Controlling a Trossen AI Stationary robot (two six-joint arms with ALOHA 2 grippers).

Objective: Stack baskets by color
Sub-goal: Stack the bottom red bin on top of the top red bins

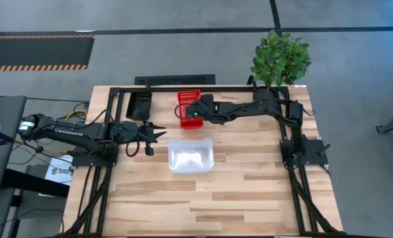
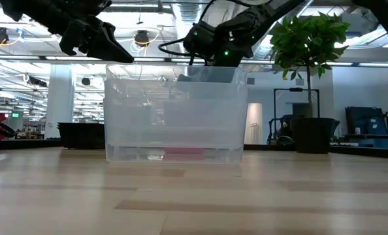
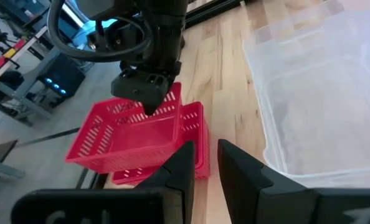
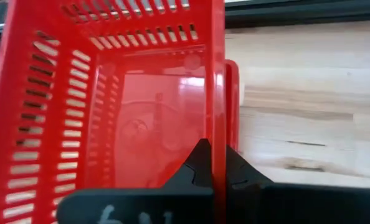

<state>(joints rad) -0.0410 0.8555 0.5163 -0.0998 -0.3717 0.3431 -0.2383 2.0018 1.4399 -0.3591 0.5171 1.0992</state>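
Note:
My right gripper (image 1: 195, 111) is shut on a red perforated basket (image 3: 126, 134), which hangs tilted over a second red basket (image 3: 194, 146) standing on the table at the far middle. Whether the two touch, I cannot tell. A black basket (image 1: 141, 104) sits bottom-down at the far left. A clear basket (image 1: 190, 154) stands on its bottom at the table's middle. My left gripper (image 1: 158, 135) hovers left of the clear basket, open a little with nothing between its fingers (image 3: 235, 168), pointing at the red baskets. My right gripper pinches one long side wall of the upper red basket at its rim (image 4: 217, 112), about midway along, with one finger inside the basket and one outside. The fingers slant down from the table's right. The basket hangs tilted below them, over the lower red basket.
A potted green plant (image 1: 279, 59) stands at the far right corner. Black frame rails (image 1: 117, 92) run along the far edge and both sides of the table. Bare wood (image 1: 203, 205) lies toward the near edge.

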